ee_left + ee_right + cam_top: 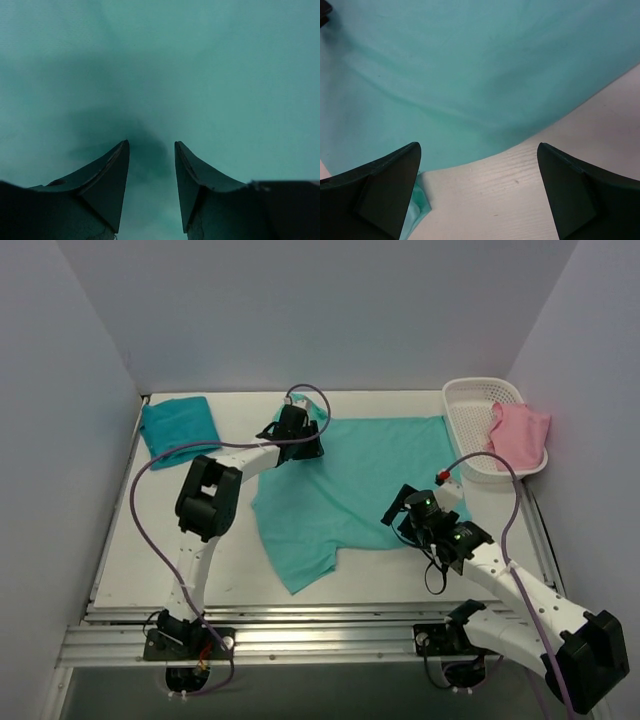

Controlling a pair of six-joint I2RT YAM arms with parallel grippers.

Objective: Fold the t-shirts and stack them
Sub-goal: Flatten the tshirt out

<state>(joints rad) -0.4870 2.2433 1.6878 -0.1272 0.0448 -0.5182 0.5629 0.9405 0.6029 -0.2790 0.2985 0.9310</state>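
Observation:
A mint-green t-shirt [350, 485] lies spread flat in the middle of the white table. A darker teal-blue t-shirt [178, 426], folded into a compact square, lies at the far left corner. My left gripper [312, 452] is open just above the mint shirt's far left part; in the left wrist view the cloth [200, 75] fills the frame and shows between the fingertips [122, 160]. My right gripper [400, 515] is open wide over the shirt's near right hem; the right wrist view shows the hem edge [485, 145] and bare table [530, 200] between the fingers.
A white plastic basket [480, 410] stands at the far right with a pink cloth [520, 430] hanging over its rim. White walls enclose the table on the left, back and right. An aluminium rail [300, 635] runs along the near edge by the arm bases.

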